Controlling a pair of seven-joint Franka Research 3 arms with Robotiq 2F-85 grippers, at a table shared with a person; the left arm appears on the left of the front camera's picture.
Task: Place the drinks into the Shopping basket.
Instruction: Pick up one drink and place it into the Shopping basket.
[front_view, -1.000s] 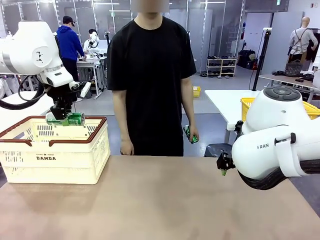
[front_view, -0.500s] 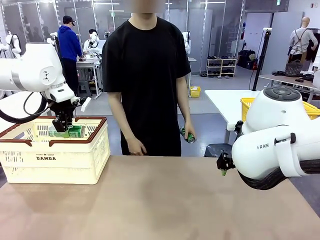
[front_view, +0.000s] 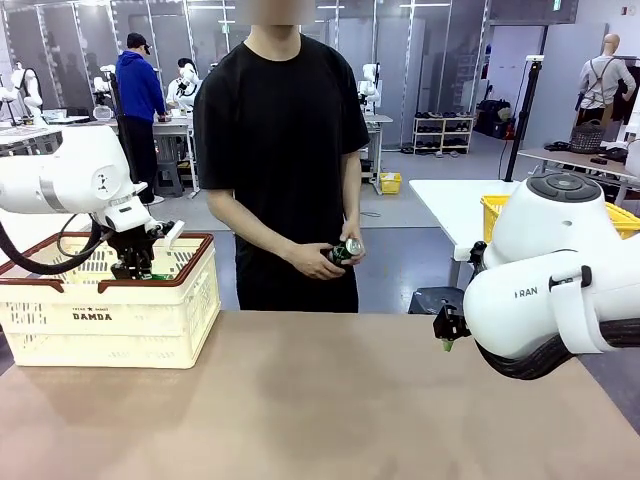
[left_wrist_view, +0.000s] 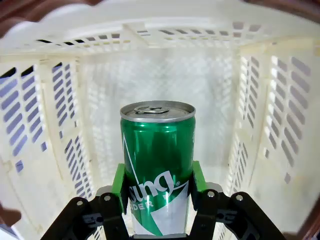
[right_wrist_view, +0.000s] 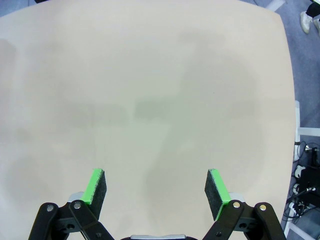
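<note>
**A:** Where is the green can (left_wrist_view: 157, 150) at this moment?

**B:** It is clamped across its body between the green pads (left_wrist_view: 120, 180) of the left end effector (left_wrist_view: 159, 185), which is closed partway, to the can's width. At the left of the front view the can is held below the brown-red rim of the Shopping basket (front_view: 110, 320).

**A:** How should the release be made?

**B:** In the wrist view, latticed walls are seen on every side and the basket floor lies beyond the can. Whether the can touches that floor cannot be told. It is judged best that the can be lowered until it is borne by the floor, and the jaws opened only then. A drop could send the can rolling. The arm should afterwards be drawn straight up, so that the rim is not clipped.

**A:** And what remains?

**B:** A second can (front_view: 345, 250) is held in the person's hands (front_view: 325, 258) at the middle of the frame, well apart from the basket. The right end effector (right_wrist_view: 157, 187) is spread wide and empty above the bare bench (right_wrist_view: 150, 100), so that can could be received by it.
</note>
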